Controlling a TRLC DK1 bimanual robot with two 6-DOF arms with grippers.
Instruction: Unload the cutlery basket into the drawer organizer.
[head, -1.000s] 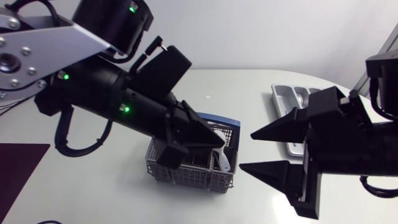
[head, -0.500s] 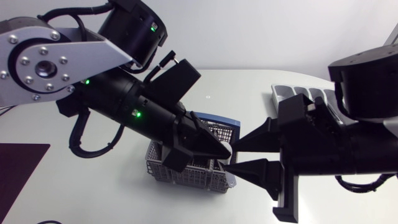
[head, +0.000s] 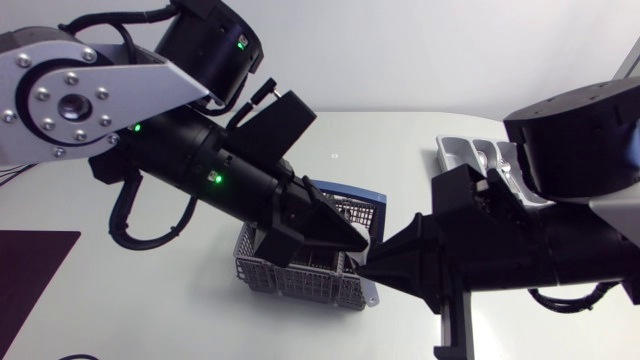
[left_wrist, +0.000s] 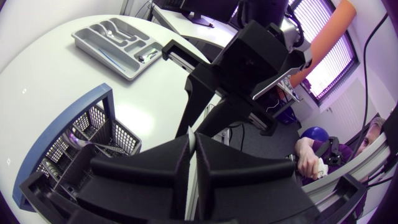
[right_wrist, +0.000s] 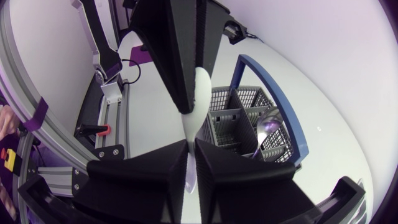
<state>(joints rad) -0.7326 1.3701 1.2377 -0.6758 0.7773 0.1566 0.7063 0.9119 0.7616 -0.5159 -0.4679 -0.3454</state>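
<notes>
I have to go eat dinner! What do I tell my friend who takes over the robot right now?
Left gripper: jaws shut on the white utensil, above the cutlery basket.
Right gripper: jaws shut on the same utensil's other end, so both arms hold it at once.
Drawer organizer: on the right arm's side of the table, with some cutlery already in it.
Done: the white utensil is up out of the basket.
Left: probably the left gripper lets go and the right carries the utensil to the organizer. A metal spoon is in the basket.
</notes>
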